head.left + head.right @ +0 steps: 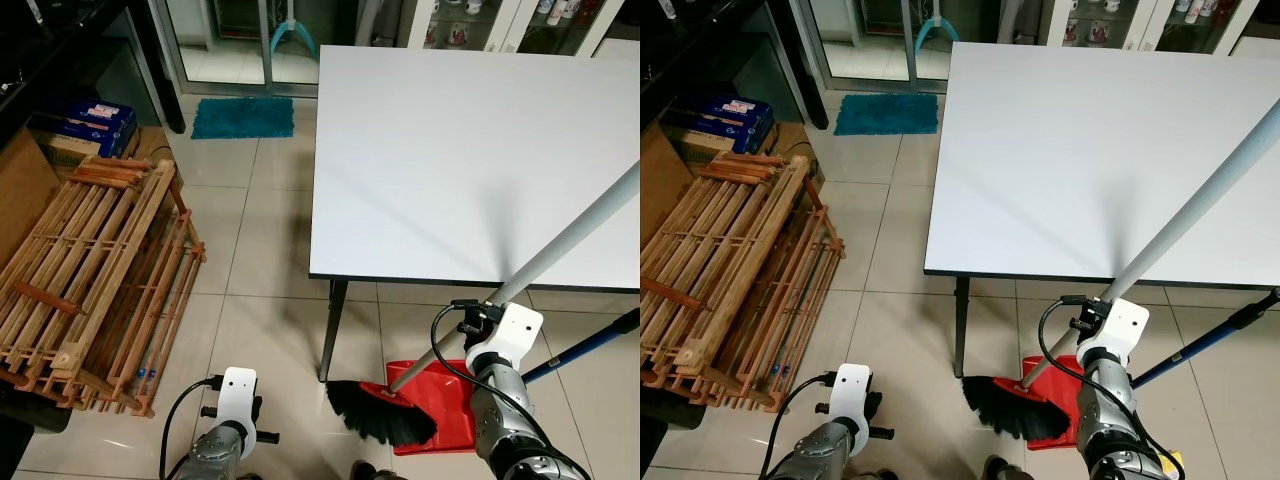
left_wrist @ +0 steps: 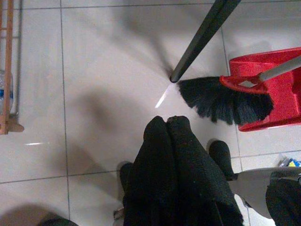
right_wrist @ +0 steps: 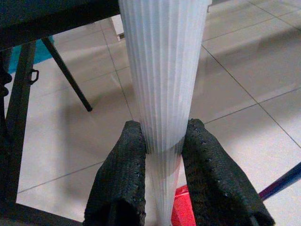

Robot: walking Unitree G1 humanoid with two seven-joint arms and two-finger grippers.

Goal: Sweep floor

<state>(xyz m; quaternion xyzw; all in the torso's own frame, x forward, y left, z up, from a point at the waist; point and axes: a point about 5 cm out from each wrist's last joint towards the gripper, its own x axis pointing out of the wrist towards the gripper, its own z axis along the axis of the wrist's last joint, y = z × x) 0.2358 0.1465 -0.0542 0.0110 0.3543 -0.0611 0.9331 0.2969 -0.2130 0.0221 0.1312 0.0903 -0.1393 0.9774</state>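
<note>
The right tool clamps the ribbed white broom handle, which slants toward two o'clock; its black bristle head touches the red plastic dustpan at three o'clock. The left tool hangs pressed together.

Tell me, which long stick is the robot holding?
The white broom handle, squeezed between the right gripper fingers. The blue handle beside the red dustpan is untouched.

Head stereo pair downward over table; wrist views close above floor tiles.
</note>
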